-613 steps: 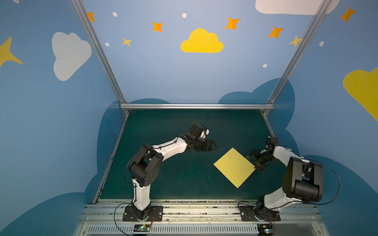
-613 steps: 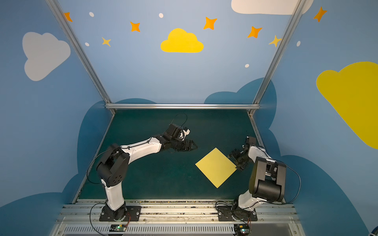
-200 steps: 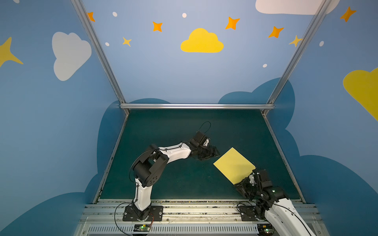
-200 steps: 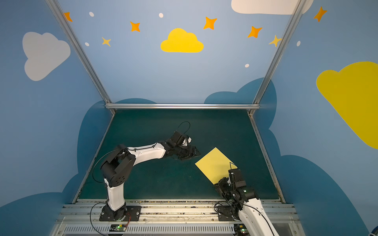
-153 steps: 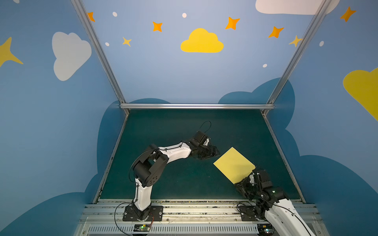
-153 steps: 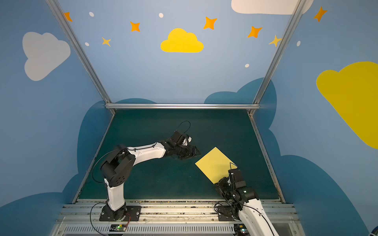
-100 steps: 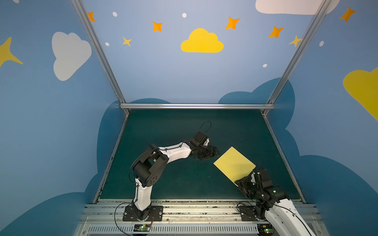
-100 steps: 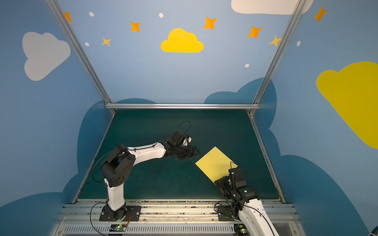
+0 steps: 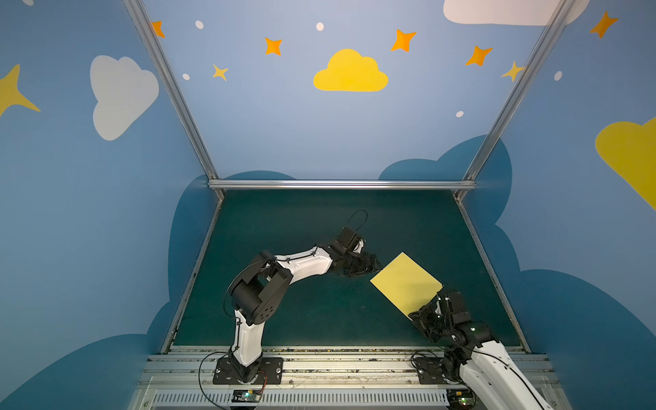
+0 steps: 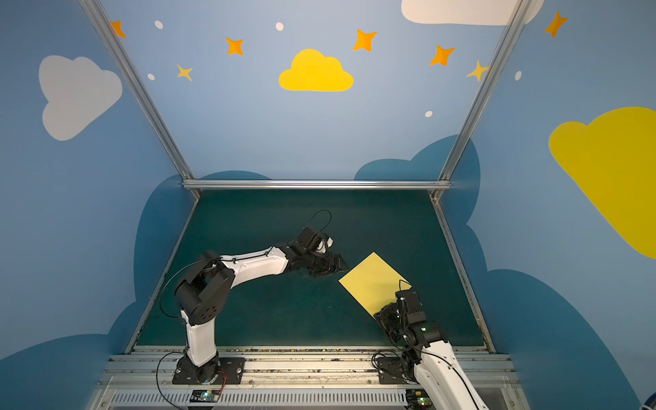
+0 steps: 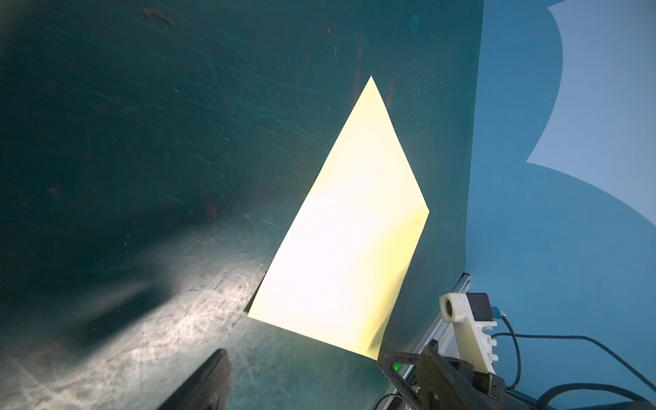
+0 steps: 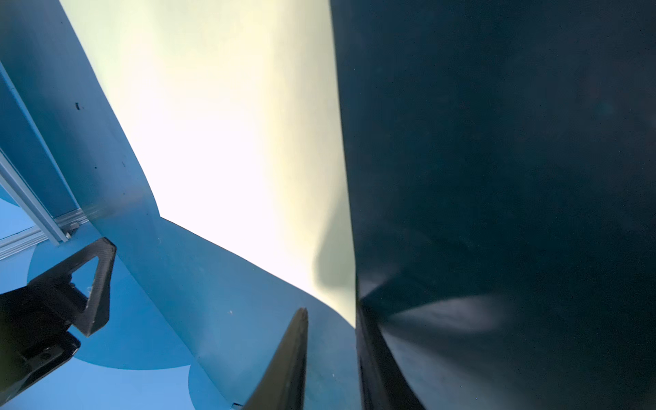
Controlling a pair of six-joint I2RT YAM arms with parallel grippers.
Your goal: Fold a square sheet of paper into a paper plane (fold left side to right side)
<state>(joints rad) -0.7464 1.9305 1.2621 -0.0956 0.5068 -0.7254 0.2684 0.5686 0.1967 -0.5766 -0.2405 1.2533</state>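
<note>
The square sheet of paper (image 9: 404, 280) (image 10: 372, 284) is pale yellow and lies as a diamond on the green mat, right of centre. No paper plane is in view. My left gripper (image 9: 374, 266) (image 10: 340, 264) hovers just off the sheet's left edge, open, with bare mat between its fingers (image 11: 209, 383). My right gripper (image 9: 420, 314) (image 10: 385, 312) sits at the sheet's near corner. In the right wrist view the paper (image 12: 230, 124) bows up, and its corner ends at one fingertip (image 12: 365, 330). The right gripper (image 12: 332, 337) shows a narrow gap between its fingers.
The green mat (image 9: 301, 319) is bounded by aluminium rails at the back (image 9: 340, 184) and along the front (image 9: 337, 355). Blue painted walls close in on three sides. The right wall stands close behind the right arm (image 9: 490, 358).
Three seconds ago the right gripper was at the sheet's right corner; it now sits at the near corner. The left gripper has come closer to the sheet. Little has moved over the last second.
</note>
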